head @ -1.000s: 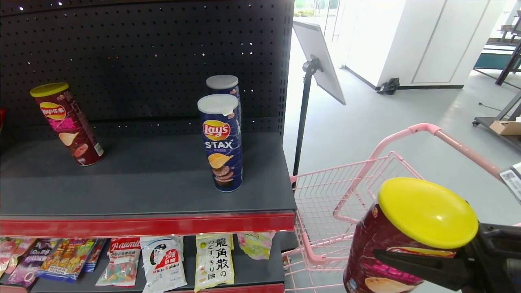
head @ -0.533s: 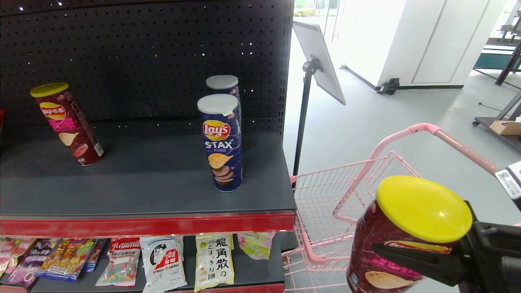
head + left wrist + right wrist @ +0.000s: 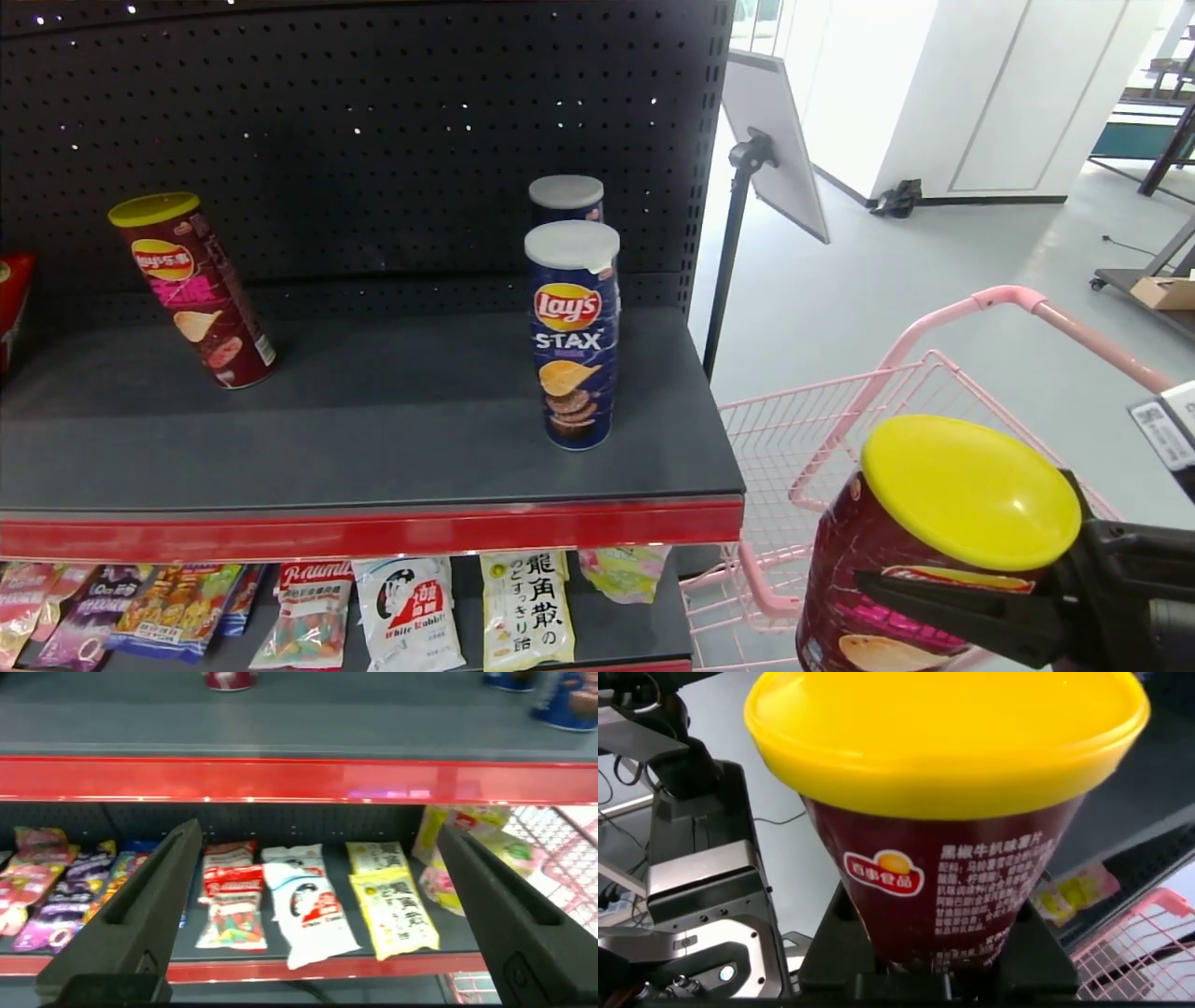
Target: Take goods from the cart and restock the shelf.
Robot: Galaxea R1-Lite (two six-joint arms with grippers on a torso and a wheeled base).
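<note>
– Three cans are on the shelf already: a maroon can toward its left end and two blue cans, one behind the other, nearer its right end. Where is the fourth?

– The held can, maroon with a yellow lid, is upright off the shelf's right end and out in front of it, by the pink cart. The right gripper is clamped across its body just under the lid, a finger pressed to each side.

– What has changed in the last second?

– The whole head view has shifted. Shelf and cart now sit further right in it, while the held can keeps almost the same place. I take that as the camera turning toward the shelf with the arm carried along, not as goods moving. The three shelved cans stand where they stood on the board.

– What does that mean for the task?

– In my judgement the pick from the cart is done, the carry is under way, and placing has not begun. The bare board between the maroon can and the blue cans looks like the natural slot.

– And the other arm?

– The left gripper is spread wide and empty, level with the tier below the shelf, facing the snack bags.
</note>
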